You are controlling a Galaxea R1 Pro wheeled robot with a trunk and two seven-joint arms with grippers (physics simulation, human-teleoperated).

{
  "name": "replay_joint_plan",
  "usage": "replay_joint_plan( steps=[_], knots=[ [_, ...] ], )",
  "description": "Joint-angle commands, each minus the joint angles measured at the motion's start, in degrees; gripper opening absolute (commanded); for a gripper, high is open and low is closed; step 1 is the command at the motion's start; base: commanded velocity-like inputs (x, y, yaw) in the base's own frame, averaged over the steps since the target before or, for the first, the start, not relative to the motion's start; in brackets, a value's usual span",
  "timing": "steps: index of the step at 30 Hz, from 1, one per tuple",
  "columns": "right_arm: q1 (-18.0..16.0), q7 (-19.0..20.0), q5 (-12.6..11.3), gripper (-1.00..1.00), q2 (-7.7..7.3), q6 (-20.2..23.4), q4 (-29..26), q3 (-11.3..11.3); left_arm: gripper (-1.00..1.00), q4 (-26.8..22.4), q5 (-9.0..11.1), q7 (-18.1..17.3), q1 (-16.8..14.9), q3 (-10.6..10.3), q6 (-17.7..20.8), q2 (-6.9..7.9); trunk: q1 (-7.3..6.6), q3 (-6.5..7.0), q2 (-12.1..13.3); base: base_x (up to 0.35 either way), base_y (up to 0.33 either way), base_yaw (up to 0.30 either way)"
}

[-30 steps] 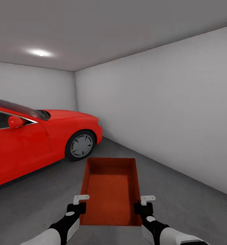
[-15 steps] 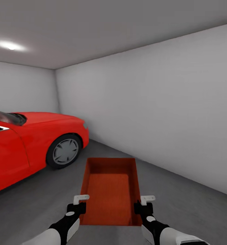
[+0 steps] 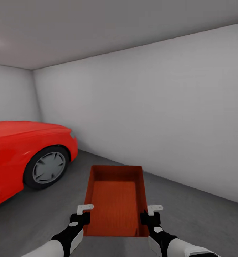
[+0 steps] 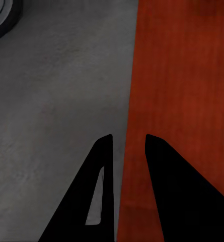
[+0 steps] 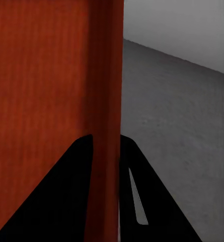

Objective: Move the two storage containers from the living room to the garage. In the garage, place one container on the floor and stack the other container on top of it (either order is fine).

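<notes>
While one storage container (image 3: 115,200) was already inside the garage, held above the grey floor (image 3: 204,221) near the red car (image 3: 22,157), setting it down and stacking its twin on it presumably remained. The left gripper (image 3: 84,211) and right gripper (image 3: 153,210) each had jaws pinching a long side wall. Its long axis ran away from the robot toward the pale wall (image 3: 161,114), open side up.

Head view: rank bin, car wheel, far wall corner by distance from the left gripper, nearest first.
1. Bin: its left wall is clamped in the left gripper.
2. Car wheel: ahead, to the left, on the floor.
3. Wall corner: farthest, behind the car.
</notes>
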Motion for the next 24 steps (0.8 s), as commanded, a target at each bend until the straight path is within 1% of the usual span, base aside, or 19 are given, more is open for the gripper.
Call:
replay_joint_plan(
  steps=[1,24],
  knots=[
    [-0.1,-0.3,1.8,-1.00,0.05,-0.7,-0.2,-2.9,-1.00,0.2,0.3,0.5,0.0,0.6,-0.3,0.01,0.05,-0.10,-0.1,0.320,0.130,-0.282],
    [-0.1,-0.3,1.8,-1.00,0.05,-0.7,-0.2,-2.9,-1.00,0.2,0.3,0.5,0.0,0.6,-0.3,0.01,0.05,-0.10,-0.1,0.320,0.130,-0.282]
  ],
)
